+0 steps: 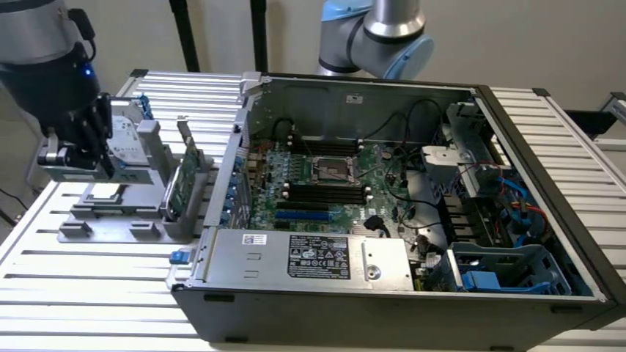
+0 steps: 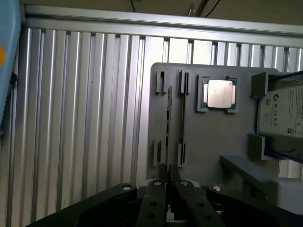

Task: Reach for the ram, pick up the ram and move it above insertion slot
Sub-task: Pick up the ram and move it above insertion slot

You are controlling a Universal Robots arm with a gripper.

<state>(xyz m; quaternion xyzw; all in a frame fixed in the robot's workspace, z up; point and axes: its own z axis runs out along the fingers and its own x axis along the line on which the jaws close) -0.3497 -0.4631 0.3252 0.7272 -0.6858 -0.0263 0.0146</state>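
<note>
From outside, I see my gripper (image 1: 83, 158) hanging over the gray holder (image 1: 108, 220). The holder sits on the table (image 1: 98, 279) at 9 o'clock from the open computer (image 1: 391, 323). The gripper is up high and holds the ram between its fingers.

From the wrist, the gripper (image 2: 166, 172) looks down on the holder (image 2: 208, 137). The ram (image 2: 169, 113) hangs edge-on in my fingers above it, so I see it as one skinny line with dark chips. Its long side runs straight away from the gripper, nearly in line with the gripper's middle. A square silver chip (image 2: 219, 93) lies just beside it, and a hard drive (image 2: 284, 118) sits further over. My gripper is closed on the ram.

To do this well, I think I should keep squeezing the ram's flat sides and carry it over to above the insertion slot.
</note>
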